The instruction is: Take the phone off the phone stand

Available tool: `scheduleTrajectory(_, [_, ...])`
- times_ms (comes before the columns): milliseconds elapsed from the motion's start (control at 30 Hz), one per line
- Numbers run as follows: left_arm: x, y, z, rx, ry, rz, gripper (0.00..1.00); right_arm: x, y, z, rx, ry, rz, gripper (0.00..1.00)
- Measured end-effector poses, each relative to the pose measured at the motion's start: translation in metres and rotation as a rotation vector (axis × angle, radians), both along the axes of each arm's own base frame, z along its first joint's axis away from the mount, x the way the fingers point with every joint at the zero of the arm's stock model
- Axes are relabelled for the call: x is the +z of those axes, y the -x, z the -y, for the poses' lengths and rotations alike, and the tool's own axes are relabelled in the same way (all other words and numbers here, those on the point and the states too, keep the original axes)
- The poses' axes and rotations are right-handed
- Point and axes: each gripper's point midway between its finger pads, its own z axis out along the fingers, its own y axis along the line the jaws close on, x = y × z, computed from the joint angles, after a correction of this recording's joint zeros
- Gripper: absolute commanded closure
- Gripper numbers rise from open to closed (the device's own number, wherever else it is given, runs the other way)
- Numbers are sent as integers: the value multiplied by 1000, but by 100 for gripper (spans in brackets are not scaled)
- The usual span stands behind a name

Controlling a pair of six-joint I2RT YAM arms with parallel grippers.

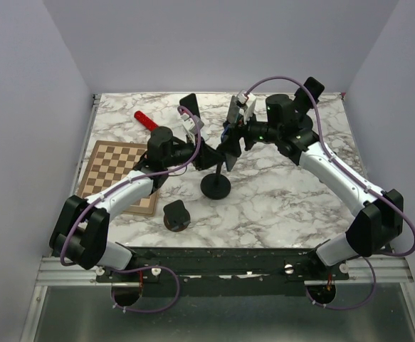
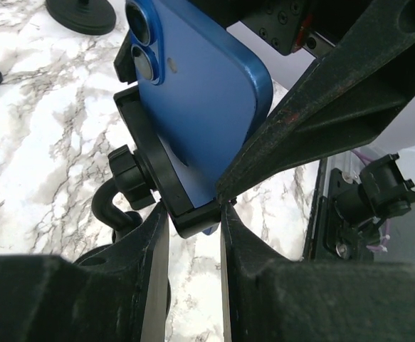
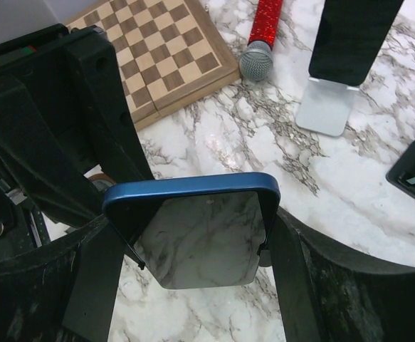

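Observation:
The blue phone (image 2: 200, 92) sits in the black clamp (image 2: 157, 171) of the phone stand, whose round base (image 1: 216, 187) rests mid-table. My left gripper (image 2: 193, 214) is shut on the lower end of the clamp, one finger on each side; in the top view it (image 1: 198, 148) is left of the stand's head. My right gripper (image 3: 196, 235) is shut on the phone (image 3: 193, 192), its fingers (image 3: 289, 249) pressing both long edges; the glossy screen mirrors the marble. In the top view it (image 1: 237, 132) comes from the right.
A chessboard (image 1: 118, 171) lies at the left, with a red microphone (image 1: 146, 120) behind it. A small black round object (image 1: 176, 214) sits near the front edge. A black panel on a white stand (image 3: 328, 107) is at the back. Walls enclose the marble table (image 1: 292, 206).

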Motion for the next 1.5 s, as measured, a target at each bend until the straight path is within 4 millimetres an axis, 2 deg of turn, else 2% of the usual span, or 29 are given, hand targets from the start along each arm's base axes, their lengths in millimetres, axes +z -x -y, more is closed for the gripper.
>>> scheduleTrajectory(167, [0, 6, 1, -38, 1, -4, 100, 1, 6, -3, 40, -12, -6, 99])
scheduleTrajectory(367, [-3, 4, -2, -26, -22, 3, 100, 3, 9, -3, 14, -58, -36, 99])
scheduleTrajectory(467, [-4, -3, -3, 13, -44, 24, 100, 17, 36, -12, 49, -147, -108, 99])
scheduleTrajectory(533, [-6, -5, -5, 32, -64, 34, 100, 28, 47, -16, 61, -192, -136, 100])
scheduleTrajectory(600, [-9, -7, -8, 50, -83, 36, 100, 48, 61, -21, 81, -239, -133, 99])
scheduleTrajectory(700, [-12, -9, -10, 67, -101, 42, 100, 63, 66, -18, 56, -277, -137, 99])
scheduleTrajectory(800, [-14, -6, -13, 75, -122, 47, 100, 70, 56, -10, -48, -274, -143, 99])
scheduleTrajectory(900, [-14, -3, -18, 85, -144, 54, 100, 77, 32, 9, -244, -242, -118, 99])
scheduleTrajectory(1000, [-14, 1, -22, 89, -167, 61, 100, 80, 9, 42, -470, -189, -68, 99])
scheduleTrajectory(1100, [-16, 5, -26, 94, -199, 68, 100, 68, -6, 77, -670, -96, -34, 99])
scheduleTrajectory(1200, [-16, 4, -29, 104, -222, 66, 98, 44, -11, 111, -829, 34, -34, 99])
scheduleTrajectory(1267, [-16, 4, -30, 110, -237, 62, 87, 29, -12, 129, -909, 120, -38, 99])
scheduleTrajectory(1367, [-16, 3, -31, 118, -251, 53, 61, 3, -15, 156, -1014, 247, -46, 99])
scheduleTrajectory(1467, [-17, 0, -33, 146, -263, 46, 47, -31, -19, 183, -1091, 364, -90, 99])
scheduleTrajectory(1500, [-18, -3, -35, 162, -271, 46, 39, -42, -20, 192, -1113, 399, -110, 99])
